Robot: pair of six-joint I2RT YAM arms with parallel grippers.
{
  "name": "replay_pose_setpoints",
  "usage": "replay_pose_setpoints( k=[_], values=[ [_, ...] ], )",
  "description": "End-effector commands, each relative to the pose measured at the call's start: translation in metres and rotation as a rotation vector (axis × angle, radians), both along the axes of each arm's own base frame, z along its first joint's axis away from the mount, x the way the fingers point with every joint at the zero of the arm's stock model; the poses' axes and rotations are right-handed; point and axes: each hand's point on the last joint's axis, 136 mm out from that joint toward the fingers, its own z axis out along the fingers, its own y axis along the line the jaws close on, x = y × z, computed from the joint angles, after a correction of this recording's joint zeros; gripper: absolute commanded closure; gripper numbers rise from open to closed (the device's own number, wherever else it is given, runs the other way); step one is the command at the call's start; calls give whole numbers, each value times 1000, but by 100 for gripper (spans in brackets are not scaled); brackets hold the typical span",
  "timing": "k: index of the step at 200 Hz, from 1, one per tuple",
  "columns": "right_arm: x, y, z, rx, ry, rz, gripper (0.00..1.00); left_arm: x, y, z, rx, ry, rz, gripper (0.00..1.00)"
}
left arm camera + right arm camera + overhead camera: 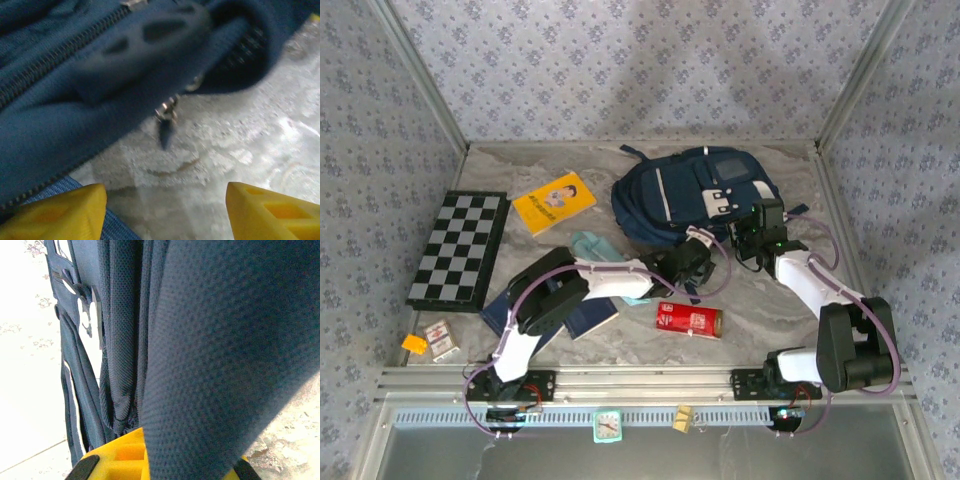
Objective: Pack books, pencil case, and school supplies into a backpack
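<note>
Navy blue fabric backpack (695, 195) lies far, right of centre, on the grey marbled bench (760, 322), enclosed by pale floral-patterned panels (620, 60). Left jaws stand released near its zip (55, 65); right jaws are clenched on its dark fabric.

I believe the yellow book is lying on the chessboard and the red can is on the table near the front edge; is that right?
Not quite. The top external view shows the yellow book lying on the table beside the chessboard, not on it. The red can is indeed on the table near the front edge.
</note>
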Motion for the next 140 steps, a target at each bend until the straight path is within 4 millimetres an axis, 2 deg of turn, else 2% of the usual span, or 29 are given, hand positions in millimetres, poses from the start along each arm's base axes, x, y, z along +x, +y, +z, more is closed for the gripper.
replay_pose_setpoints(
  k=[1,32,55,71,97,140],
  values=[
    [8,9,28,31,-93,14,100,27,0,10,-46,-46,111,37],
    [5,12,24,17,-83,19,100,42,0,14,-122,-44,161,45],
    [5,16,23,15,-85,30,100,42,-16,24,-178,-44,97,55],
    [5,17,22,18,-84,32,100,44,-22,28,-200,-49,88,67],
    [4,18,22,11,-84,36,100,50,-22,27,-209,-49,94,80],
    [6,13,25,-13,-84,33,100,48,-14,34,-213,-59,90,100]
  ],
)
